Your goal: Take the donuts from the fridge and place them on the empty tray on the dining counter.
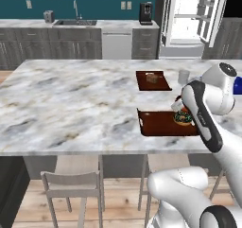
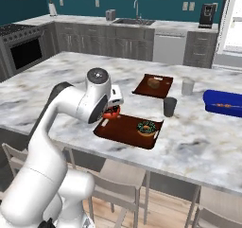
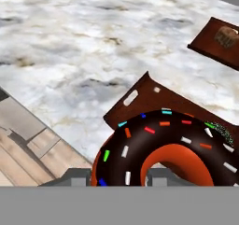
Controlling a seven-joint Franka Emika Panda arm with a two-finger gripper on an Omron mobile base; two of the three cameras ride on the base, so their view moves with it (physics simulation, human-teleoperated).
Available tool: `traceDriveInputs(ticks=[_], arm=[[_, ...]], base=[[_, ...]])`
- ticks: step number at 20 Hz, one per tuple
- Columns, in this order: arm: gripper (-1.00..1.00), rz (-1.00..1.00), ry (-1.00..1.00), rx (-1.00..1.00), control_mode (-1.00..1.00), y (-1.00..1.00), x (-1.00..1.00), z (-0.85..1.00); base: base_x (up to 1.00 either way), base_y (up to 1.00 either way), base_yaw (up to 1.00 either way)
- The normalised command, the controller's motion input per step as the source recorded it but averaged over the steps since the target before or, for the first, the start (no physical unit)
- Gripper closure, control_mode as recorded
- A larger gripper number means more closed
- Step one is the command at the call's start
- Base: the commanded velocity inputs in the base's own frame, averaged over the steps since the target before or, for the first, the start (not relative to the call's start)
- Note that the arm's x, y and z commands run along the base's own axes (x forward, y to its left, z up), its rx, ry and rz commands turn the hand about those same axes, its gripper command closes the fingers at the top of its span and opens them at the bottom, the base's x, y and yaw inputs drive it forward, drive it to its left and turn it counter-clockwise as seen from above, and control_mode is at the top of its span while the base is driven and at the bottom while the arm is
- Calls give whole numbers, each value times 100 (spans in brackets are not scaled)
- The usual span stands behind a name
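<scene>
My gripper (image 2: 113, 109) is shut on the red-orange donut (image 2: 112, 113) with dark sprinkled icing, holding it just above the left end of the reddish-brown tray (image 2: 124, 131) on the dining counter (image 2: 71, 75). In the hand view this donut (image 3: 163, 149) sits between the fingertips (image 3: 77, 177), over the tray's corner (image 3: 140, 98). The tan donut (image 2: 146, 127) with dark sprinkled icing lies on the tray's right part, also seen as a ring (image 1: 183, 118) beside my forearm. The fridge (image 1: 189, 19) stands open at the back right, white inside.
A twin brown tray (image 2: 153, 86) with a tan block lies farther back. A dark cup (image 2: 169, 106) and a pale cup (image 2: 188, 86) stand right of the trays, and a bright blue tray (image 2: 224, 103) lies farther right. Stools (image 1: 73, 187) stand below the counter's near edge.
</scene>
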Motion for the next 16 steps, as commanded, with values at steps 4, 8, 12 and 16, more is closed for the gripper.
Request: traceDriveInputs(ticks=[4, 8, 12, 16], arm=[[100, -1, 0, 0, -100, 0, 39, -49], [100, 0, 0, 0, -100, 0, 39, -53], [100, 0, 0, 0, -100, 0, 41, -51], [100, -1, 0, 0, -100, 0, 47, -51]], base=[[0, 0, 0], [0, 0, 0], [0, 0, 0], [0, 0, 0]])
